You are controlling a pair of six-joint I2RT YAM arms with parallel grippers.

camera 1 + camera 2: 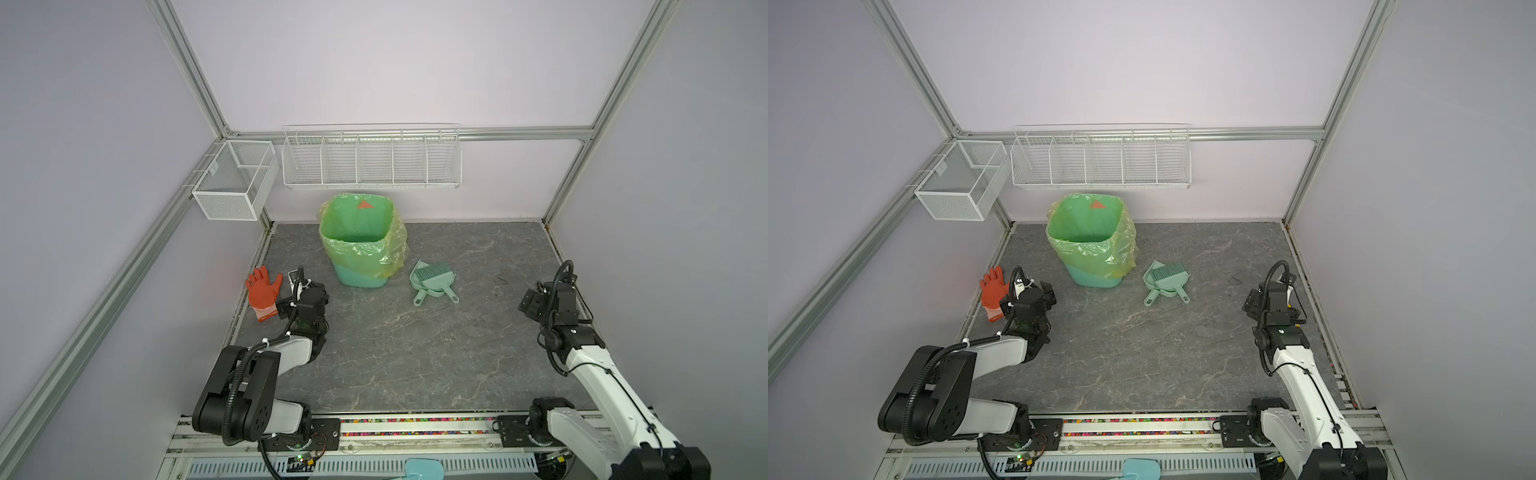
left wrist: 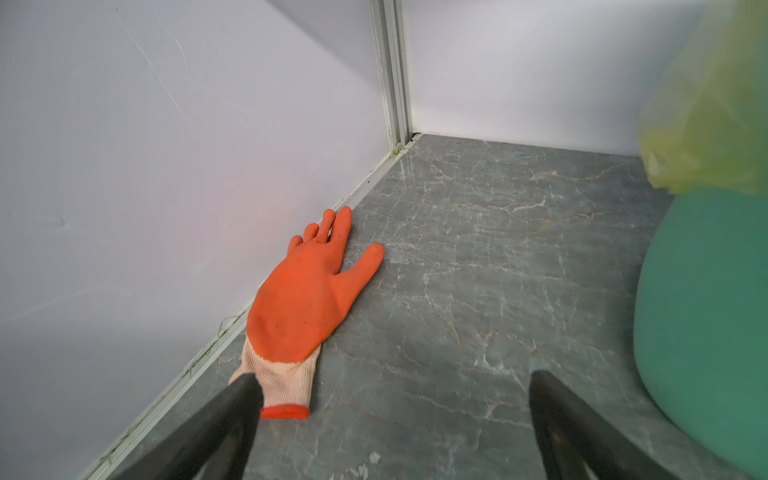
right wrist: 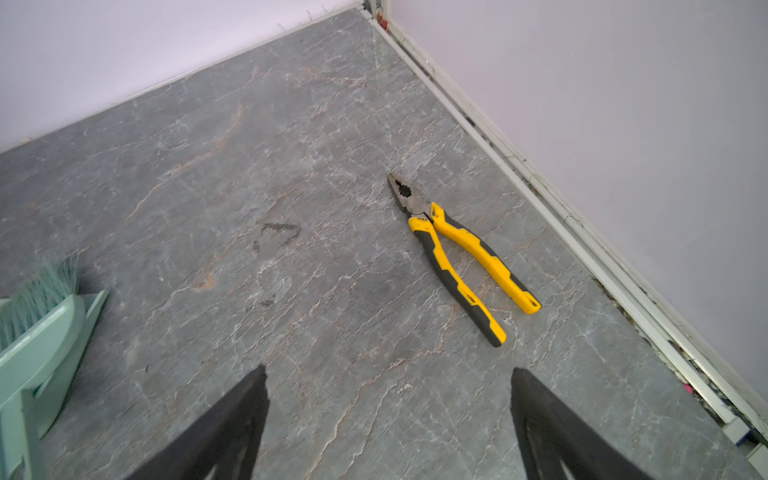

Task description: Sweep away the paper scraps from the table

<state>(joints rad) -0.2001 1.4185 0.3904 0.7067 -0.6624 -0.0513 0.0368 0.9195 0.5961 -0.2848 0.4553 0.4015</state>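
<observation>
paper scraps: none in sight in any view. table (image 1: 415,353) reads bare grey in both top views, with no blue or green wads on it. only mark is a faint dark smudge (image 1: 500,279) towards the right side; looks like a stain, not paper.

where they are now: cannot tell. bin (image 1: 361,280) stands at the back, left of centre, lined with a green bag (image 1: 392,249). what shows of the inside is liner plus a small red triangle (image 1: 365,204) on the far inner wall, no wads i can make out. bottom of the bin is too dim to check.

brush (image 1: 432,272) lies nested in the dustpan (image 1: 438,289), both flat on the table just beside the bin, handles pointing towards the robot. neither gripper is near them.

left gripper (image 2: 395,376): jaws spread wide, nothing between them, low and just beside the orange glove (image 2: 303,299) at the left wall. right gripper (image 3: 389,369): jaws spread wide, empty, near the right edge, with pliers (image 3: 457,257) lying ahead of it, apart.

judgement: sweeping looks done. tabletop clean, tools set down, both arms out at the sides. nothing left that i can see. caveat: coloured specks (image 1: 415,421) in the front rail slot, too small to identify, and off the tabletop anyway.
</observation>
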